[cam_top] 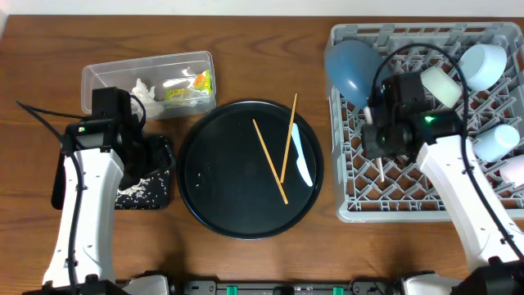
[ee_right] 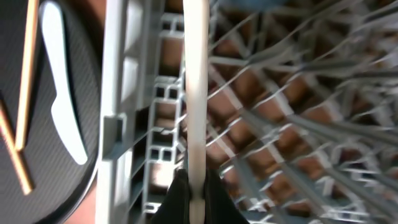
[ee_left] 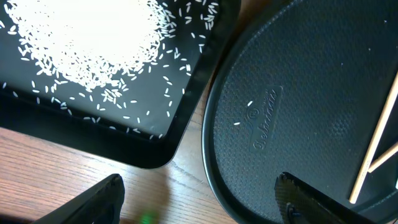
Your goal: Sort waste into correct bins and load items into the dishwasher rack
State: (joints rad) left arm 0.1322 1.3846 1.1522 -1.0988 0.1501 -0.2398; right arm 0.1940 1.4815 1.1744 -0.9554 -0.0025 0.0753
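At upper left the tub (cam_top: pixel 147 78) holds tissue (cam_top: pixel 147 88) and a wrapper (cam_top: pixel 201 80). Below it, rice (ee_left: pixel 81 37) lies in the black tray (ee_left: pixel 193 99). The left tool (ee_left: pixel 199 183) hangs wide open and empty over the surface between this tray and the round tray (cam_top: pixel 213 188). There lie two chopsticks (cam_top: pixel 270 161) and a knife (cam_top: pixel 301 160). At right, the right tool (ee_right: pixel 196 190) is closed on a white utensil (ee_right: pixel 194 93) over the rack (cam_top: pixel 393 213).

The desk (cam_top: pixel 254 41) is warm reddish-brown wood with a fine grain running left to right. Light falls evenly from above, leaving a faint sheen and soft shadows.
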